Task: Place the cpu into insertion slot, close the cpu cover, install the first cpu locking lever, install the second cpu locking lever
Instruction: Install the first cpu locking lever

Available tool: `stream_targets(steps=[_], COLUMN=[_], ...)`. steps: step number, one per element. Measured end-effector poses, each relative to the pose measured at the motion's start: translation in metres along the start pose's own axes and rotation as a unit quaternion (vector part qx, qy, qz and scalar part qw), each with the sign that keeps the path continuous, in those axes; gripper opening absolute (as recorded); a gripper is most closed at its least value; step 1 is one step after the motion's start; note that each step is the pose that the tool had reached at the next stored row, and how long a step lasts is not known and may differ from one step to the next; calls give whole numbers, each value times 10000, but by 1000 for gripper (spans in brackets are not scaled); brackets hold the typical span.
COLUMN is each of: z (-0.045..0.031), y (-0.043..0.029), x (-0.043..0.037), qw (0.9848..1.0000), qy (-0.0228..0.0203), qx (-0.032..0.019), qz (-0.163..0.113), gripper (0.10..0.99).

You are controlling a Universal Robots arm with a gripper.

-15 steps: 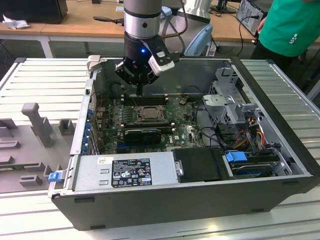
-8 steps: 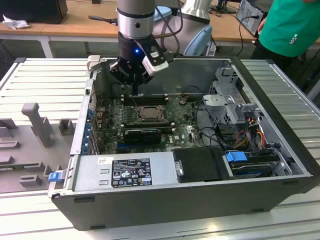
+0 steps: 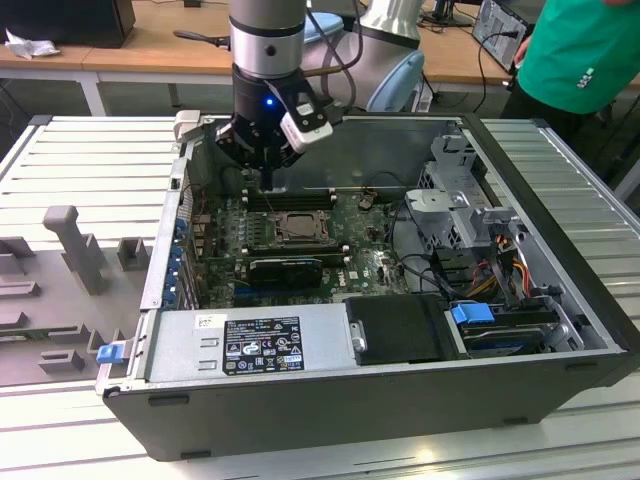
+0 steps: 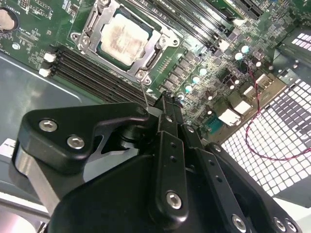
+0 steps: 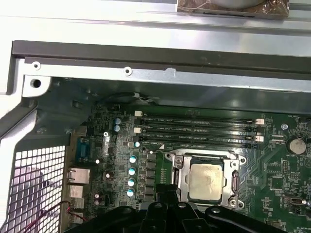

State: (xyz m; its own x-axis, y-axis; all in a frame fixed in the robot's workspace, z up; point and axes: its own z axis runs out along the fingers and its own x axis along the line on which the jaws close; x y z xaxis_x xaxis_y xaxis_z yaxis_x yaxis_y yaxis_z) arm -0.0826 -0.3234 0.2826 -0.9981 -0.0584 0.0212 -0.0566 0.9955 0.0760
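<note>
Silvery cpu [image 5: 207, 180] sits seated in the insertion slot [image 4: 103, 22], cpu cover [image 5: 181, 178] down, just beyond the hand [image 4: 165, 103], fingers pressed together, empty.

Open room above insertion slot [image 5: 206, 180] (RAM slots [image 5: 197, 132] beside).

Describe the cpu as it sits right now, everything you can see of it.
The cpu is a flat square chip with a pale silvery-grey face, smudged and dull. It lies flat in the insertion slot, framed by the silvery cpu cover closed around it. The gripper hangs beside the socket, not touching the chip.
</note>
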Motion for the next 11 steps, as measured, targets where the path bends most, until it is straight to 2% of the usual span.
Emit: stream_targets(steps=[3, 5, 8, 9, 11], z=[1, 14, 31, 42, 115], y=[2, 8, 13, 15, 42], x=[42, 155, 259, 274, 275], qw=[10000, 10000, 9999, 9999, 9999], qy=[-2, -45, -109, -114, -114], qx=[-26, -31, -31, -34, -41], qz=[-1, -8, -13, -14, -14], gripper=[106, 106, 106, 106, 106])
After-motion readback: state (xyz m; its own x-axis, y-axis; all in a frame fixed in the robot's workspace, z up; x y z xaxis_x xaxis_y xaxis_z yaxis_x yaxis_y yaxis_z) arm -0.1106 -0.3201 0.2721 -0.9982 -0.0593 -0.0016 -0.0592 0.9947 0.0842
